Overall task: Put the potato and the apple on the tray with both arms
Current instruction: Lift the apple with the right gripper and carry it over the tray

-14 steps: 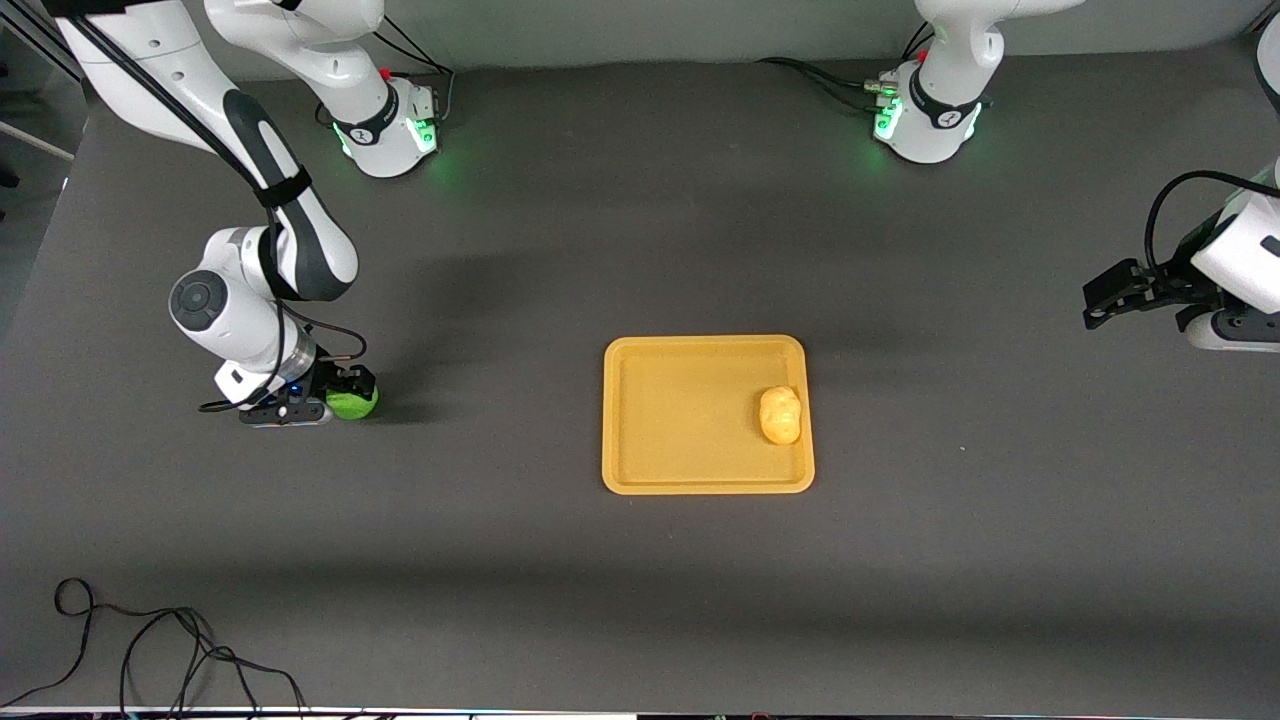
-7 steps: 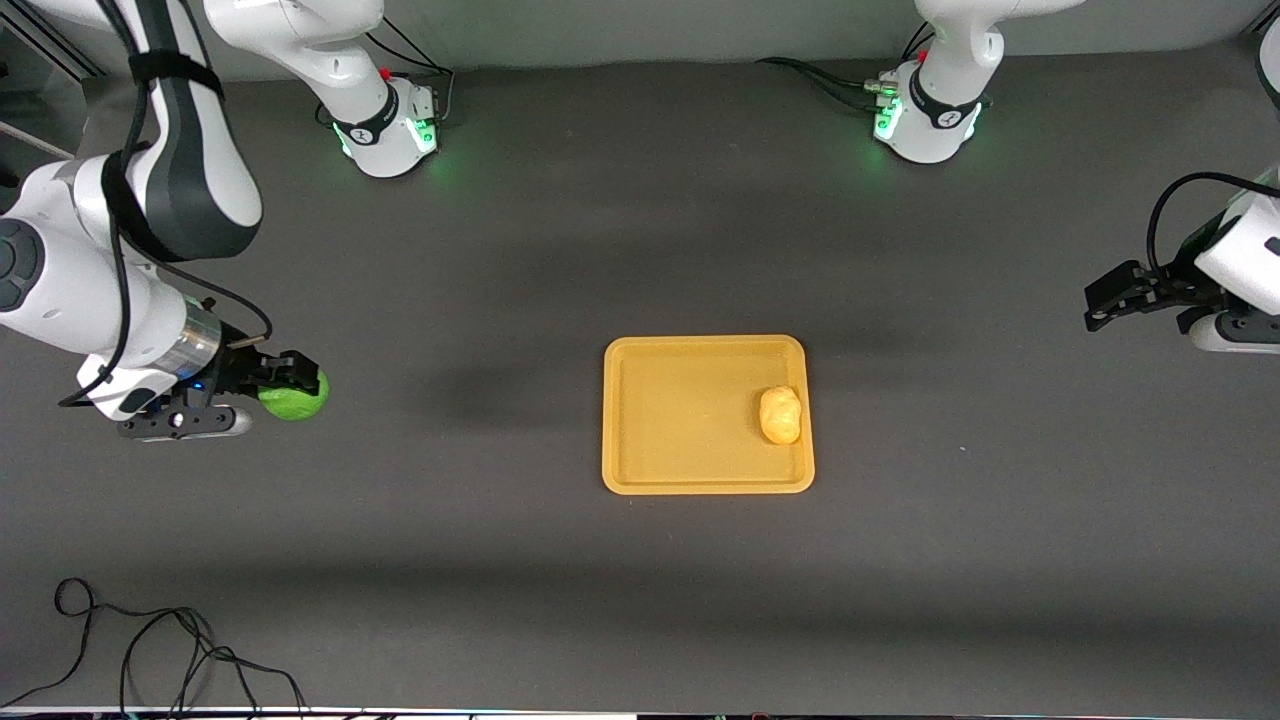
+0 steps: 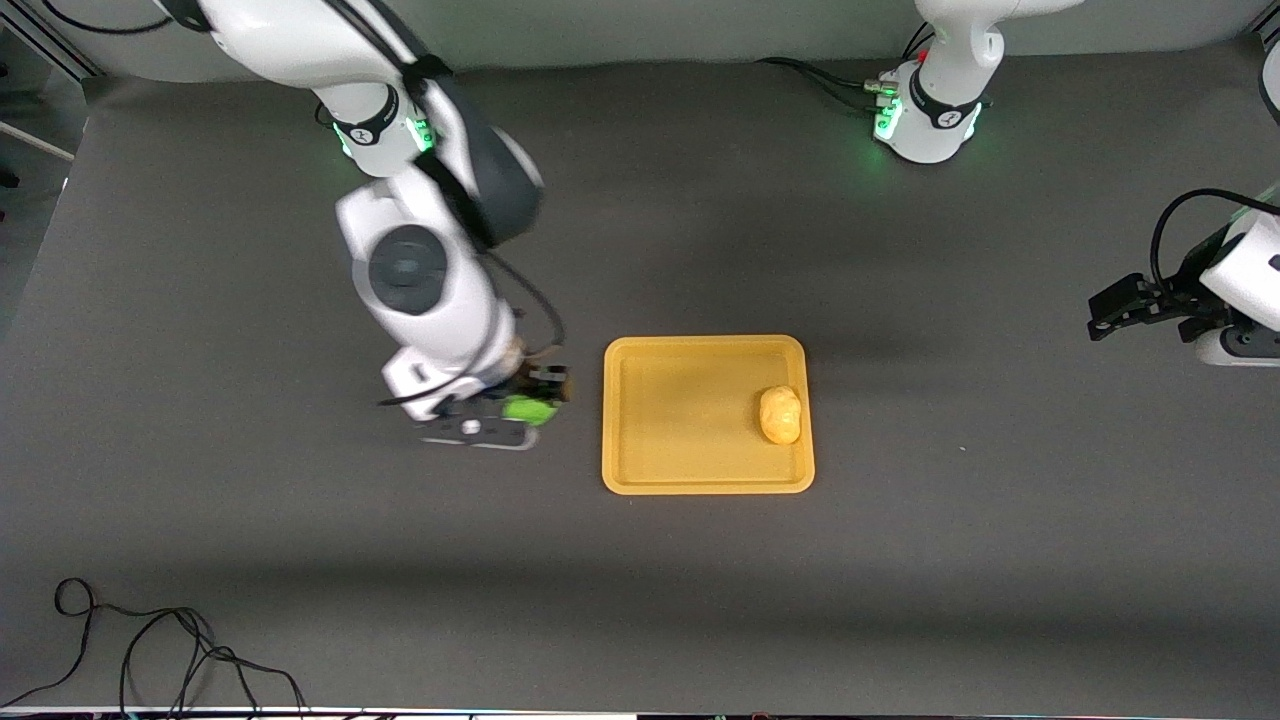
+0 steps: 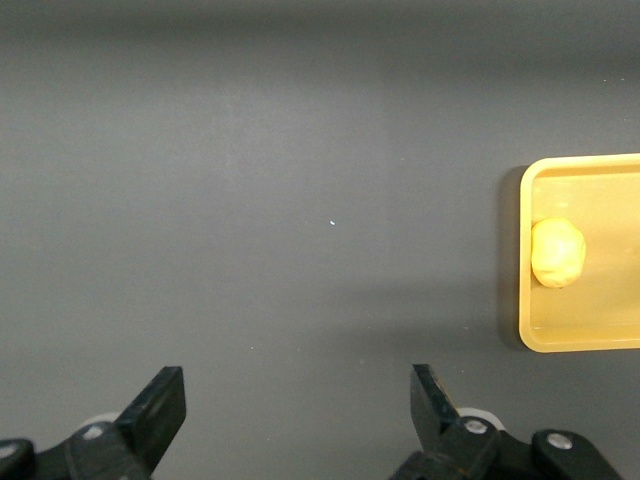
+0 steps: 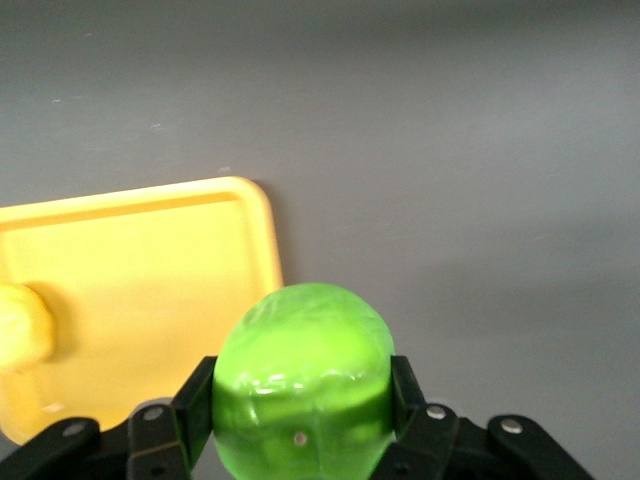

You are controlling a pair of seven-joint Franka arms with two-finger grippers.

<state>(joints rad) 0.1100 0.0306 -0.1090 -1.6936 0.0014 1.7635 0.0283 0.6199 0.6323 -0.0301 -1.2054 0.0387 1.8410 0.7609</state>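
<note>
- Dark grey matte table point(image 3: 300, 560) is spread under both arms; a black cable point(image 3: 150, 650) is coiled near its front edge.
- Flat orange-yellow tray point(image 3: 700, 485), rectangular with rounded corners and a low rim, is laid at the table's middle.
- Lumpy yellow potato point(image 3: 780, 414) is seen on the tray, at 3 o'clock from its centre, touching the rim.
- Glossy round green apple point(image 5: 303, 385) is clamped between the right gripper's point(image 3: 528, 405) fingers, over bare table at the tray's 9 o'clock, just beside it.
- Left gripper point(image 4: 295, 420) is held wide apart and empty at the left arm's end, waiting.
</note>
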